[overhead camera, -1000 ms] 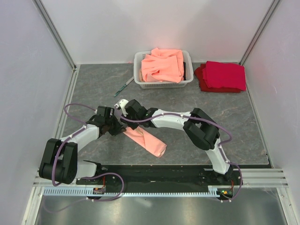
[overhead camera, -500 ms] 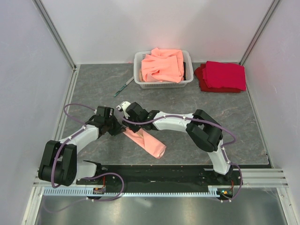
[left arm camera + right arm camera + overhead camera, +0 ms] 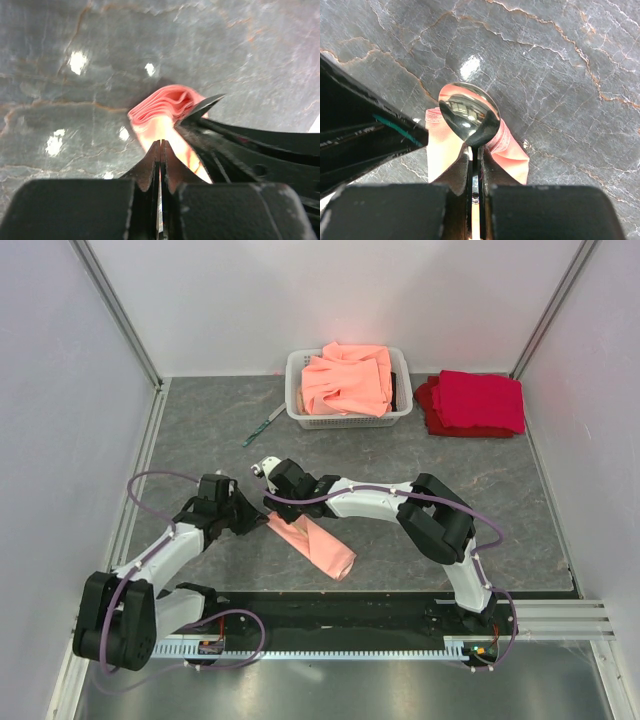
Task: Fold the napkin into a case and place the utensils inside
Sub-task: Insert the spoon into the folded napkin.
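Since my left arm swung outward over the last second: its elbow now sits nearer the left wall and the near edge, and the wrist has drawn a little left, the fingertips still at the napkin's upper-left end.
Left fingers: pressed together with no real gap. I cannot tell whether anything thin is pinched between them.
Napkin: already folded into a narrow pink strip, lying diagonally on the tabletop between my two arms, and unmoved in that second.
Spoon: held by its handle, with the bowl hanging over the napkin's upper-left end.
Right fingers: closed on the spoon's handle, and a little way from where they were a second ago.
Meaning for the task: I judge the folding done and the loading begun. My left fingertips are still at the napkin's end, near the spoon, which is not yet inside.
Left wrist view alone: shows the stacked layers at the napkin's end bulging open.
Right wrist view alone: shows the spoon's bowl, and a teal stripe along the dark shape at the left. I cannot tell what that stripe is.
Top view alone: shows the strip's whole length, a teal-handled piece lying well apart beside the basket of orange cloths, and the red cloths at the far right. I cannot pick out the spoon in it.
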